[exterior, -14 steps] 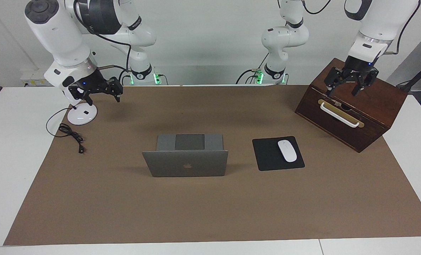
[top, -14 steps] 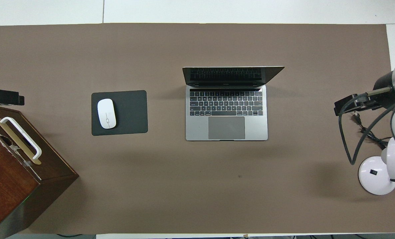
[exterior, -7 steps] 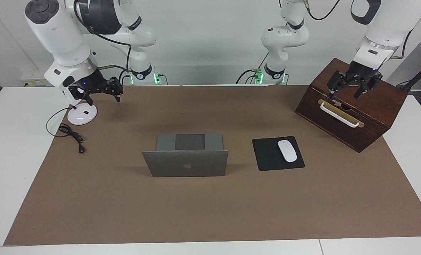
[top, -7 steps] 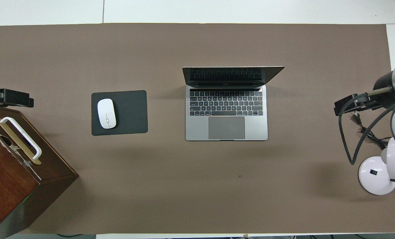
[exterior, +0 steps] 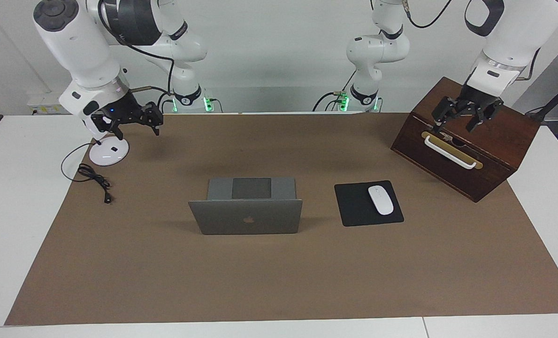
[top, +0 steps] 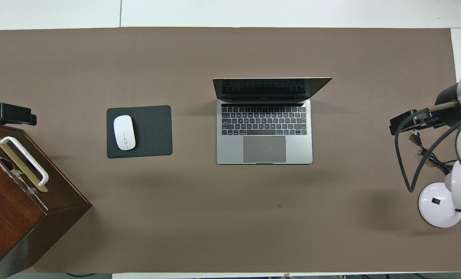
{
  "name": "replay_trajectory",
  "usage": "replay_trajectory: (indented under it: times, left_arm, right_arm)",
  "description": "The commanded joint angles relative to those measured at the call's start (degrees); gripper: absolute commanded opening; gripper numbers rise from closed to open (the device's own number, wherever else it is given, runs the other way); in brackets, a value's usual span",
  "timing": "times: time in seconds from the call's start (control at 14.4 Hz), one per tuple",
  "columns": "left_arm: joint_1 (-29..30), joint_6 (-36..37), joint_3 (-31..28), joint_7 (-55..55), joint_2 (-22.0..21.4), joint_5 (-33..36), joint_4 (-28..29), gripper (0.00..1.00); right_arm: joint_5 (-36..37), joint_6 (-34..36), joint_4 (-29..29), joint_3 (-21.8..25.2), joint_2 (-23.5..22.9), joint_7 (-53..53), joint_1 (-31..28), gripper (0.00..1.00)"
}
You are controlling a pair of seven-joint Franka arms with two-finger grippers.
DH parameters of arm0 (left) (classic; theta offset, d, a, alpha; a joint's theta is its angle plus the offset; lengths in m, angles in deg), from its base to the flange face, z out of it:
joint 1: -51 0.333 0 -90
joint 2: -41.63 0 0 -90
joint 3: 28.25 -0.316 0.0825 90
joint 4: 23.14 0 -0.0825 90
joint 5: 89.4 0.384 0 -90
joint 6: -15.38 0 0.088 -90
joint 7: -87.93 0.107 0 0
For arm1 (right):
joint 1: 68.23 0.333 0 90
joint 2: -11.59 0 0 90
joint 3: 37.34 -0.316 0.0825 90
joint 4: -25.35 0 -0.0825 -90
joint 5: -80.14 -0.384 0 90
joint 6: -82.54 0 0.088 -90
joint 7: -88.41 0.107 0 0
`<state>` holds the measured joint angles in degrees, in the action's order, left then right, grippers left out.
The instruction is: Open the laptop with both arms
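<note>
- The thin silver-grey laptop (exterior: 246, 217) stood open mid-mat, beside the black mouse pad (exterior: 368, 203).
- Left gripper (exterior: 460, 119) hung spread and empty over the brown wooden box (exterior: 485, 141); right gripper (exterior: 133, 119) unreadable.
- Likely rigid, smooth, hinge-fragile; best held at lid edge and deck.

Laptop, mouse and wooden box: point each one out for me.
laptop (top: 264, 149): overhead view, on the trackpad.
mouse (top: 124, 132): overhead view, middle of its white shell.
wooden box (exterior: 466, 176): facing view, on its dark front panel below the handle.
</note>
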<state>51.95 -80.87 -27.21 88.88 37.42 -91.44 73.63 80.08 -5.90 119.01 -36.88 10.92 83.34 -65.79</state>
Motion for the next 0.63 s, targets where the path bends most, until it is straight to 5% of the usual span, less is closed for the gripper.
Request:
replay_trajectory:
  times: [0.0, 0.56]
  left_arm:
    - [-1.0, 0.8, -1.0, -1.2, -0.3, 1.0, -0.4, 1.00]
    - [-0.5, 1.9, -1.0, -1.0, -0.5, 1.0, -0.2, 1.00]
  right_arm:
    - [-1.6, -0.9, 0.7, -0.6, 0.8, 0.9, -0.9, 1.00]
    - [-1.6, -1.0, 0.7, -0.7, 0.8, 0.9, -0.9, 1.00]
